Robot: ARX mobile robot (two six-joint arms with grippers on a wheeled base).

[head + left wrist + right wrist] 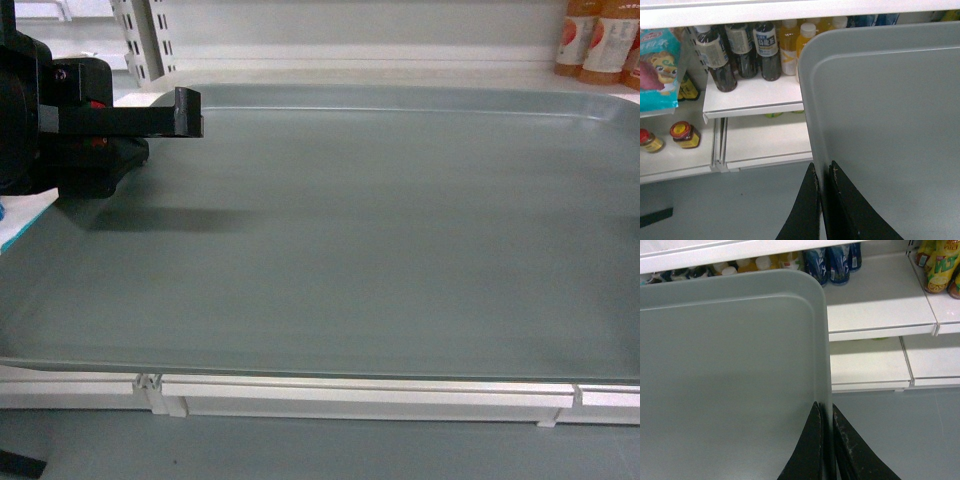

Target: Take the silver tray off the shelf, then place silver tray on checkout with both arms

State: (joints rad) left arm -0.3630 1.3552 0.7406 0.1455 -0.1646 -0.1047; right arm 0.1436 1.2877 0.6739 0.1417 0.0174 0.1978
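The silver tray [350,240] fills most of the head view, and its low rim runs along the far side. My left gripper [190,115] is at the tray's left edge, with one black finger lying over the rim. In the left wrist view the left gripper [822,172] is shut on the silver tray [890,125], its jaws pinching the left rim. In the right wrist view my right gripper [826,412] is shut on the silver tray [730,375] at the right rim. The tray hangs in front of the white shelf [370,393], above grey floor. The checkout is out of view.
Dark drink bottles [740,55], yellow juice bottles [790,42], small jars [684,135] and a snack bag [657,70] stand on shelf boards [755,95] to the left. Blue cans [832,262] and yellow bottles [937,267] stand to the right. Orange bottles [600,40] are at the back right.
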